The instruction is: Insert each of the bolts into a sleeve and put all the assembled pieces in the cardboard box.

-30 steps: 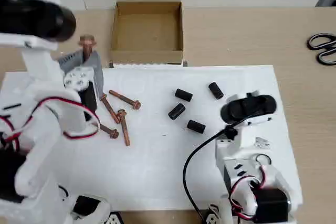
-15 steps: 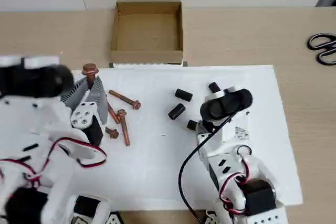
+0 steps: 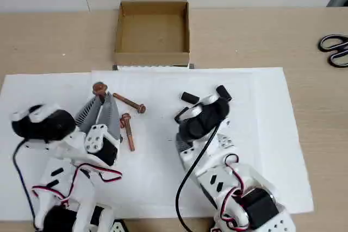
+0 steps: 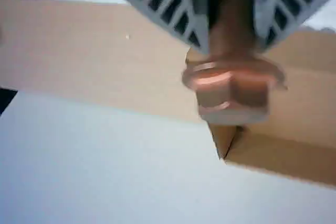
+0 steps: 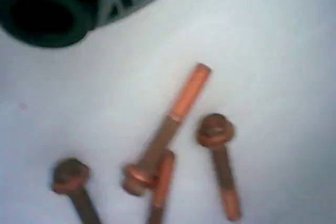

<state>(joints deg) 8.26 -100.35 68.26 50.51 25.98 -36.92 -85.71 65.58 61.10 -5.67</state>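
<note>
Between the fingers of our left gripper (image 3: 100,97) sits one copper bolt (image 4: 231,87). It is clamped by its shank, with the hexagonal head poking out past the fingertips, and it is lifted off the sheet. Just beside that gripper, loose bolts (image 3: 129,102) lie on the white sheet (image 3: 261,112), some partly hidden under the arm. The right wrist view shows four of them close together.

Across the sheet, our right gripper (image 3: 187,116) holds up a black sleeve (image 5: 42,19). The sleeve sits between its fingers with its open bore facing the wrist camera. Three more sleeves (image 3: 189,98) lie just beyond, nearer the box.

Past the sheet's far edge, the open cardboard box (image 3: 152,58) stands on the wooden table (image 3: 244,36). Scissors (image 3: 333,50) lie well off at the table's right edge.

We judge the task to be at its first assembly: one bolt in hand, one sleeve in the other gripper, no piece joined or boxed. Next the two arms must come together so that bolt tip and bore line up on one axis. Any tilt would likely jam the threads at the sleeve's mouth.
</note>
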